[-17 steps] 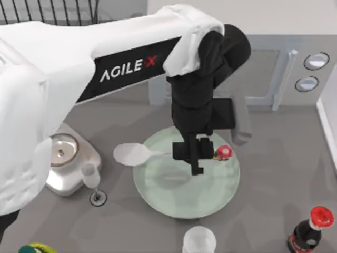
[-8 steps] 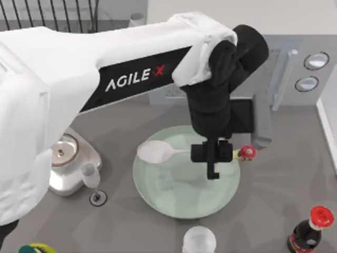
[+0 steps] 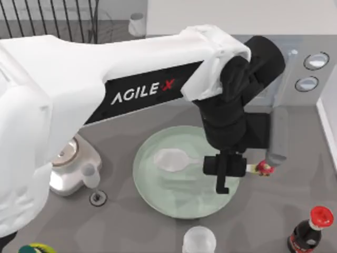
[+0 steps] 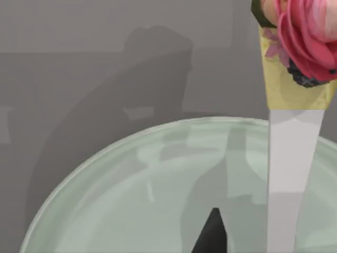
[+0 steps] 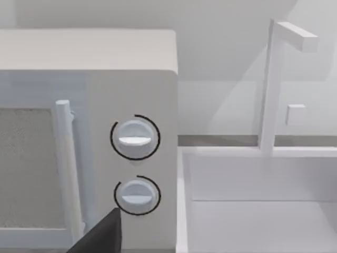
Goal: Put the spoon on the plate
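Left pincer (image 3: pixel 225 169) is clenched on the spoon (image 3: pixel 174 159), gripped along the thin handle, and the load has been carried steadily toward the right of the bench across the last second. A second ago the oval bowl hung out past the left rim of the plate (image 3: pixel 158 195); half a second ago it had crossed onto the upper-left part; now it is seen well inside the pale green dish, left of centre. The red knob (image 3: pixel 265 168) has been carried the same way and now juts out beyond the plate's right rim. So the spoon is held over the plate, bowl end inside, knob end overhanging; whether the bowl is touching the glaze or riding just above it cannot be told from above.

For the task, that looks like the carry all but done: a lowering and a release appear to be what is left, though the overhanging knob may call for care so the spoon is not tipped off the edge.

Left arm is stretched long from the top view's left, its black wrist bent steeply down over the plate's right half. From the left wrist view the plate's rim (image 4: pixel 131 138) is seen close below. Right arm is parked off to the side, its wrist camera facing a microwave (image 5: pixel 89 95).
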`<state>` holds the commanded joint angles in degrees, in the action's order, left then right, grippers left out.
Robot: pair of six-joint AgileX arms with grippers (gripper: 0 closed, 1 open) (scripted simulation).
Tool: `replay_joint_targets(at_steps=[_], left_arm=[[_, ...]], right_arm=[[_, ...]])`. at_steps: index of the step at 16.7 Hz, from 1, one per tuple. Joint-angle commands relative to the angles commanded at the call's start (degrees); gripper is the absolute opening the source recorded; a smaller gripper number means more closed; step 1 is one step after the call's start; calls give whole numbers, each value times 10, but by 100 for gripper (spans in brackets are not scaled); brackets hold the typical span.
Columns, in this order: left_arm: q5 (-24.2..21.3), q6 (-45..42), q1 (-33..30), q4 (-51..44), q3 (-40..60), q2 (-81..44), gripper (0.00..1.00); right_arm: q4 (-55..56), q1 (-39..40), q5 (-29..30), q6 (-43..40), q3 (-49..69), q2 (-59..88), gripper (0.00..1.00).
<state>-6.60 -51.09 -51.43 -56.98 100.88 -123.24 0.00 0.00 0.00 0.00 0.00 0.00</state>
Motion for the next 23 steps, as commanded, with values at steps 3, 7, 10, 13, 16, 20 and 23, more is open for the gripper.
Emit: replay_joint_targets(at_steps=[3,7,10,13,16,20,23], left_arm=[[-2,4,5,1,-9,-2,0],[9,16,20,-1,-18,-15,0],[39,42,51,-14,-17,-38,0],[49,54,64,-17,-27,-51,0],[49,54,64,-17,-27,-51,0],[49,54,64,-17,-27,-51,23],[49,54,64,-17,-27,-51,45]], right_arm=[[0,0,0,0,0,0,100],[0,0,0,0,0,0,100],[0,0,0,0,0,0,100],[0,0,0,0,0,0,100],[0,0,0,0,0,0,100],[0,0,0,0,0,0,100],[0,0,0,0,0,0,100]])
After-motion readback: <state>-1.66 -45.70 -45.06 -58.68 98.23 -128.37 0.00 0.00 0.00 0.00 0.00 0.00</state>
